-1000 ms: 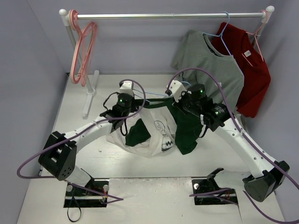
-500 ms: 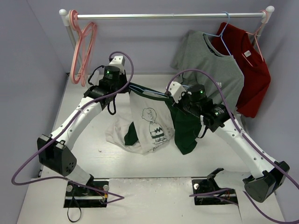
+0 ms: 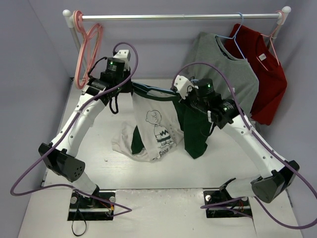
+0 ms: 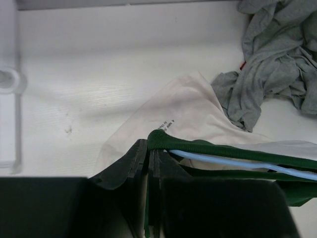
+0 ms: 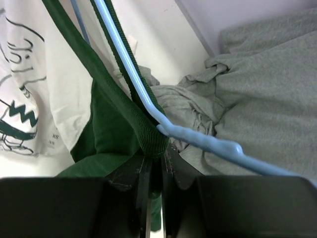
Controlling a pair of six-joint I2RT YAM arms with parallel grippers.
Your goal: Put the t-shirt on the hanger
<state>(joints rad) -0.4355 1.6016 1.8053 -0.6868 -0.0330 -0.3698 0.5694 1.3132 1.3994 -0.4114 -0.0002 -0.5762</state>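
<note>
The off-white t-shirt (image 3: 156, 126) with dark green panels and the Charlie Brown print hangs stretched between my two grippers, its lower part bunched on the table. My left gripper (image 3: 130, 88) is shut on the green neck rib at the left end, as the left wrist view (image 4: 150, 148) shows. My right gripper (image 3: 174, 94) is shut on the green rib at the right end, as the right wrist view (image 5: 154, 157) shows. The light-blue hanger (image 4: 237, 162) runs inside the green rib opening. In the right wrist view the hanger (image 5: 143, 94) bends just above my jaws.
A grey t-shirt (image 3: 223, 69) on a blue hanger and a red t-shirt (image 3: 267, 74) hang from the rail (image 3: 178, 17) at the back right. Pink hangers (image 3: 86, 54) hang at the rail's left end. The grey t-shirt's bottom (image 4: 267, 64) lies bunched on the table close behind.
My left arm has risen and swung back and left, lifting the t-shirt's neck. The shirt is now stretched wider and the print hangs upright. My right gripper rose slightly.
</note>
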